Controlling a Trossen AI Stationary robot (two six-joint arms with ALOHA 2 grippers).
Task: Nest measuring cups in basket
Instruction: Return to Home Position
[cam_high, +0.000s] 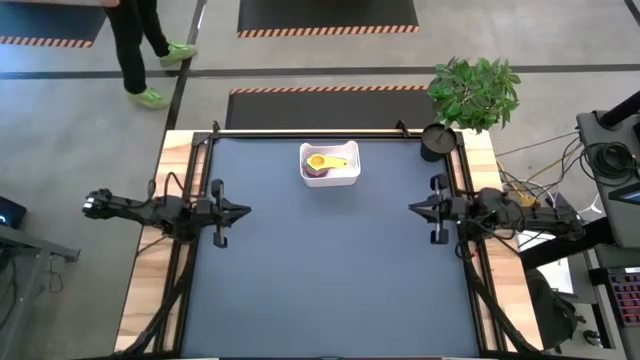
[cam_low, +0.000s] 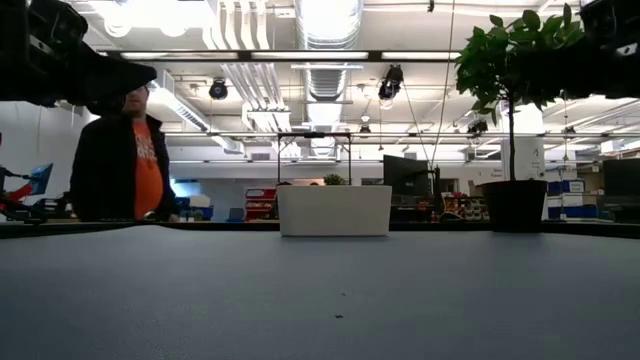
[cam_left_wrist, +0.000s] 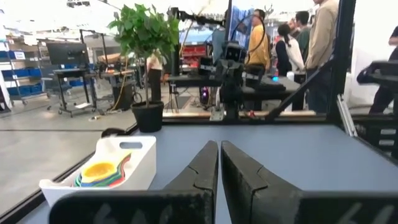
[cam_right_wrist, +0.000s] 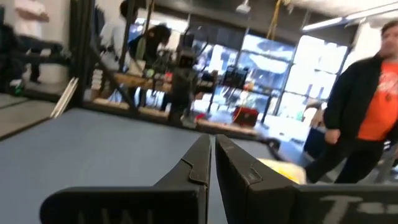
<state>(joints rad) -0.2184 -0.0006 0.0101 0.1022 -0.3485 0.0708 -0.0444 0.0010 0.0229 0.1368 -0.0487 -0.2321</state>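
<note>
The white basket (cam_high: 330, 165) stands near the table's far edge, also in the low view (cam_low: 334, 210) and the left wrist view (cam_left_wrist: 118, 163). Inside it the measuring cups (cam_high: 326, 163) lie nested, a yellow one on top, with coloured rims below (cam_left_wrist: 102, 172). My left gripper (cam_high: 243, 211) is at the table's left side, shut, above the mat. My right gripper (cam_high: 413, 207) is at the right side, shut. Both are well away from the basket and hold nothing.
A potted plant (cam_high: 476, 90) stands at the table's far right corner. A person in an orange shirt (cam_low: 125, 160) stands beyond the far edge. Open blue mat (cam_high: 330, 270) lies between the arms.
</note>
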